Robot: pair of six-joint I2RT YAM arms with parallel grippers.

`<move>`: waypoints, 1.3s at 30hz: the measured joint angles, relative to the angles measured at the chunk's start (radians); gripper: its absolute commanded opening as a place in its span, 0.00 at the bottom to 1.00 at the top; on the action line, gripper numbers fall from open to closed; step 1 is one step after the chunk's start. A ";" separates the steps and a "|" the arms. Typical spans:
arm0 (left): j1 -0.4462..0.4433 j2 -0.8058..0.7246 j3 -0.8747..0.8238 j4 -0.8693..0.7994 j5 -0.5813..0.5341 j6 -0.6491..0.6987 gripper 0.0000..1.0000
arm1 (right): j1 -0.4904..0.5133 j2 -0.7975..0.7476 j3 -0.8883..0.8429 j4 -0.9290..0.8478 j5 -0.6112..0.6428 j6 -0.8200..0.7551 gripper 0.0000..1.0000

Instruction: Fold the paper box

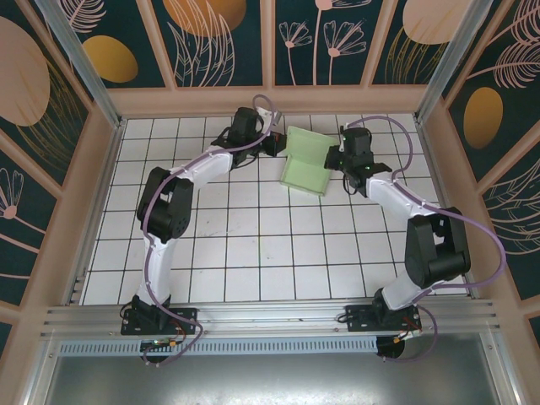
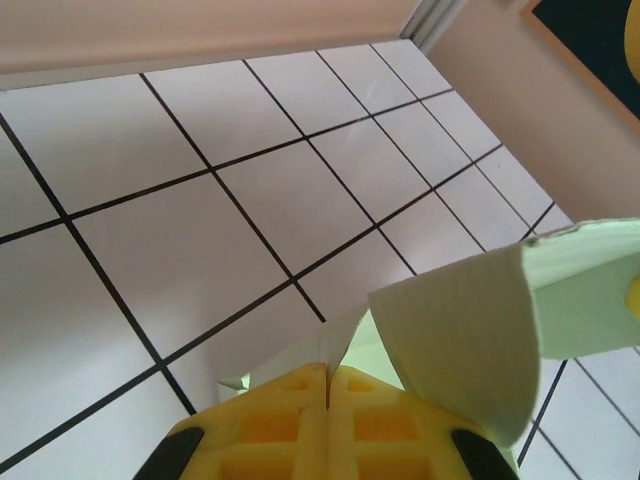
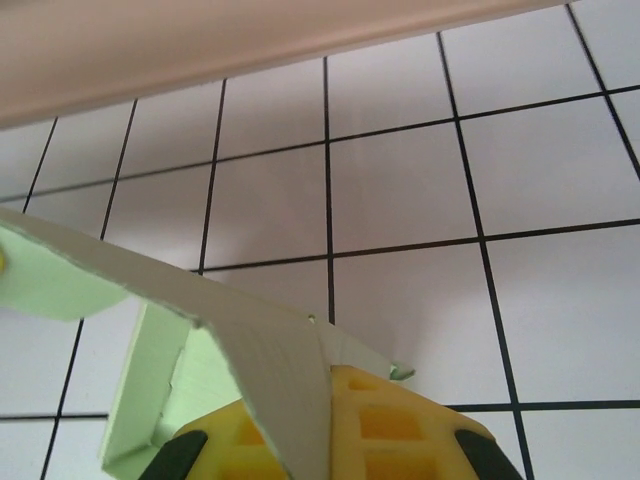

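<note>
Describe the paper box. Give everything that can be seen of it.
The paper box is thin, matte card in plain pale mint green, with crease lines and flaps. It is partly folded: from above, two panels meet at an angle along a crease. In the wrist views, loose flaps curl over. It sits above the white tiled floor near the far wall, between the arms. The left gripper is shut on its left edge and the right gripper on its right edge.
</note>
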 measured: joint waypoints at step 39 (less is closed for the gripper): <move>-0.047 -0.030 -0.302 0.419 -0.125 -0.246 0.00 | 0.138 0.025 -0.300 0.475 0.302 0.140 0.00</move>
